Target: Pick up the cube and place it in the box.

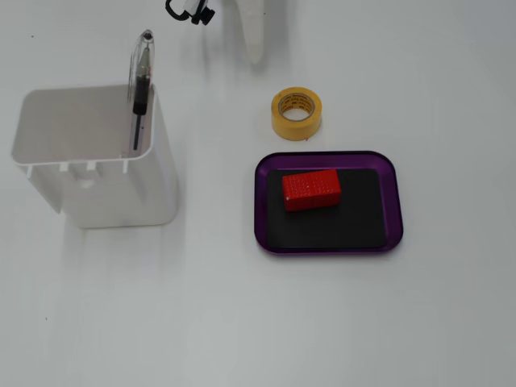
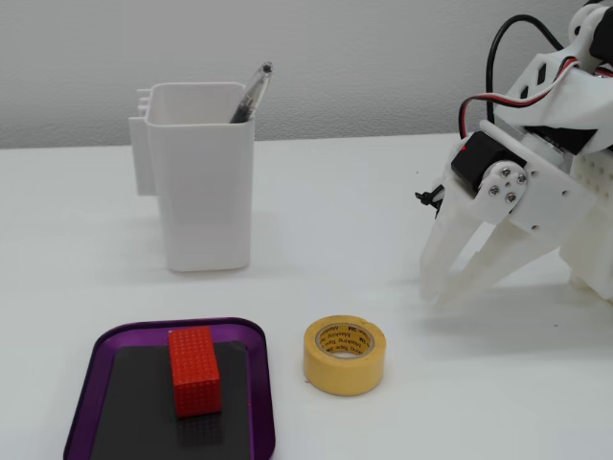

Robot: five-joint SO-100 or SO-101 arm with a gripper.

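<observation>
The red cube lies flat on the black floor of the purple-rimmed box, toward its upper left part in this fixed view. In the other fixed view the cube rests in the box at the lower left. My white gripper hangs at the right, tips close together just above the table, empty and well away from the box. From above, only one white finger tip of the gripper shows at the top edge, beyond the tape roll.
A yellow tape roll sits between the gripper and the box; it also shows in the other fixed view. A tall white bin holding a pen stands to the left.
</observation>
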